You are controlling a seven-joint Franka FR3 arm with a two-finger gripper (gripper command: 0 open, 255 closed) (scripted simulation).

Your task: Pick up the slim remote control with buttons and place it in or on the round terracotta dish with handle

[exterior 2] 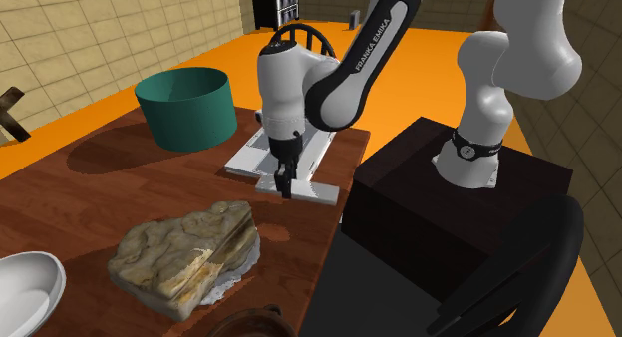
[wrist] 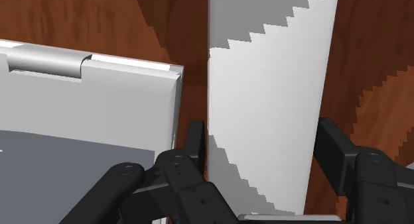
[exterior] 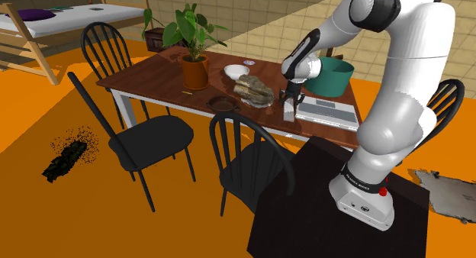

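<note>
1. Wrist view puts the gripper (wrist: 264, 146) low over the table (wrist: 166, 24). Its two black fingers (wrist: 196, 143) stand slightly apart, one on each long edge of the remote (wrist: 265, 90). A sliver of wood shows beside one finger, so I judge it is not yet clamped.
2. The remote lies flat on the table right between those fingers. It is drawn as a plain white slab with no buttons, so I cannot tell front from back.
3. Its long axis runs straight ahead from the gripper, and the fingers cross its narrow width, probably because that is the only span they can close on.
4. Just beside the gripper, a closed grey laptop (wrist: 86, 103) lies parallel to the remote, with a thin strip of table between them. That leaves little room for the finger on that side.
5. Farther out in the second exterior view, a rocky lump (exterior 2: 184, 250) sits near the gripper and a teal tub (exterior 2: 186, 108) lies beyond the laptop.
6. In the shoulder view, the dark round dish (exterior: 223, 104) lies well apart from the gripper, past the lump.
</note>
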